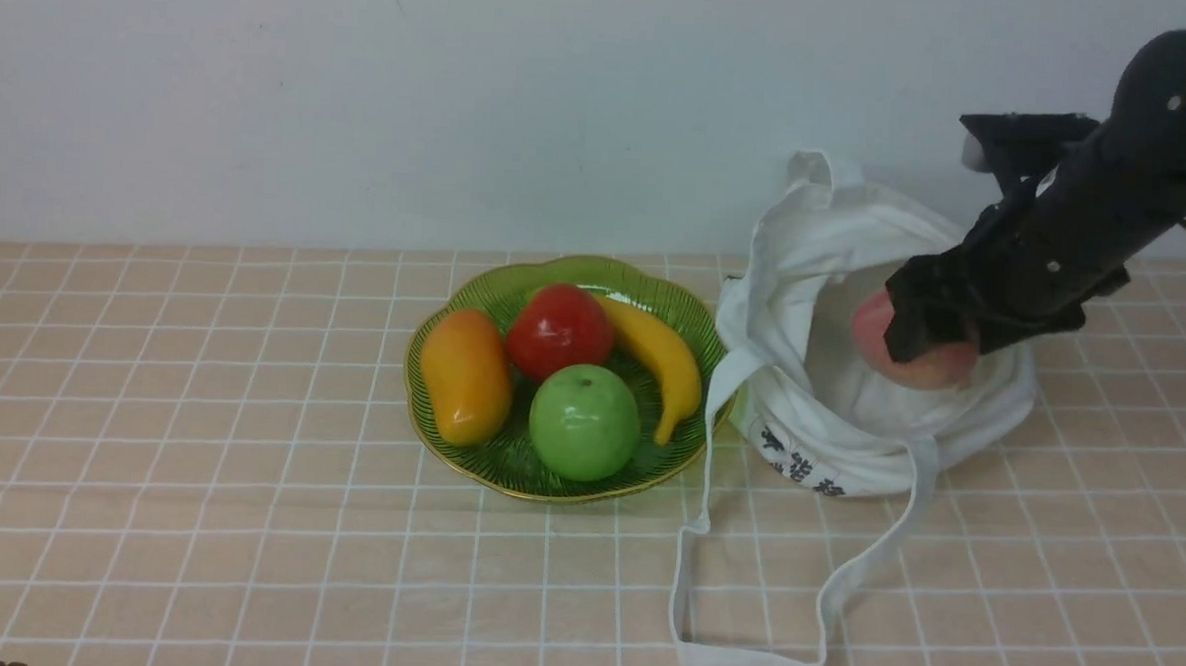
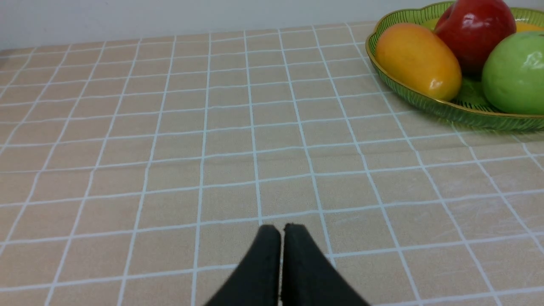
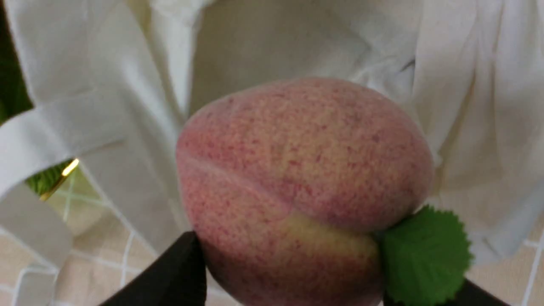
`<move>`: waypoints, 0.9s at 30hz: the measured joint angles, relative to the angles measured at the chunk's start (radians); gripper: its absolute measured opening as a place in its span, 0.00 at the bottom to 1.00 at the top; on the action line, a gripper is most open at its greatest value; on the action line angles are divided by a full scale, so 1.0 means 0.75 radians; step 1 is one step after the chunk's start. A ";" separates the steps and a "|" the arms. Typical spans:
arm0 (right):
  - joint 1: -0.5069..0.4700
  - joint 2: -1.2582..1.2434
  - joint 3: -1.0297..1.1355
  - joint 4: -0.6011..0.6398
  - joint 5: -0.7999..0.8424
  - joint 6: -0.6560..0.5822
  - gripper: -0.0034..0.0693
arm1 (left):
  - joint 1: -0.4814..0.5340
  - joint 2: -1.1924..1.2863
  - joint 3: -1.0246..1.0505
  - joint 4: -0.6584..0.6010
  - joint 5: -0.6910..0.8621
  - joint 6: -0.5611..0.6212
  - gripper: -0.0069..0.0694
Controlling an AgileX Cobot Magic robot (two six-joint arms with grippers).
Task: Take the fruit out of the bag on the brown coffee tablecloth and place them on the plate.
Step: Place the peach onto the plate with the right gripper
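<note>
My right gripper (image 1: 928,333) is shut on the pale pink-red peach (image 1: 914,365) and holds it at the mouth of the white cloth bag (image 1: 839,424), which lies on the tan grid tablecloth (image 1: 196,476). In the right wrist view the peach (image 3: 301,187) fills the frame between my black fingers (image 3: 174,276), its green leaf (image 3: 425,255) at the stem, the bag cloth (image 3: 297,38) behind it. The green ribbed plate (image 1: 566,482) stands left of the bag. My left gripper (image 2: 280,231) is shut and empty, low over the tablecloth (image 2: 170,127), left of the plate (image 2: 476,117).
The plate holds an orange mango (image 1: 466,376), a glossy red fruit (image 1: 559,330), a green apple (image 1: 584,421) and a banana (image 1: 664,361). The bag's long white straps (image 1: 739,655) loop over the cloth toward the front. A white wall stands behind the table.
</note>
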 joint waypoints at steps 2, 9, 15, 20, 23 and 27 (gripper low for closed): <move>0.000 -0.057 0.000 0.042 0.067 0.000 0.70 | 0.000 0.000 0.000 0.000 0.000 0.000 0.08; 0.085 -0.160 0.000 0.458 -0.020 -0.243 0.70 | 0.000 0.000 0.000 0.000 0.000 0.000 0.08; 0.260 -0.033 0.000 0.707 -0.268 -0.502 0.70 | 0.000 0.000 0.000 0.000 0.000 0.000 0.08; 0.360 0.129 0.000 0.740 -0.513 -0.620 0.70 | 0.000 0.000 0.000 0.000 0.000 0.000 0.08; 0.375 0.193 0.000 0.741 -0.603 -0.667 0.70 | 0.000 0.000 0.000 0.000 0.000 0.000 0.08; 0.375 0.234 0.000 0.746 -0.678 -0.680 0.71 | 0.000 0.000 0.000 0.000 0.000 0.000 0.08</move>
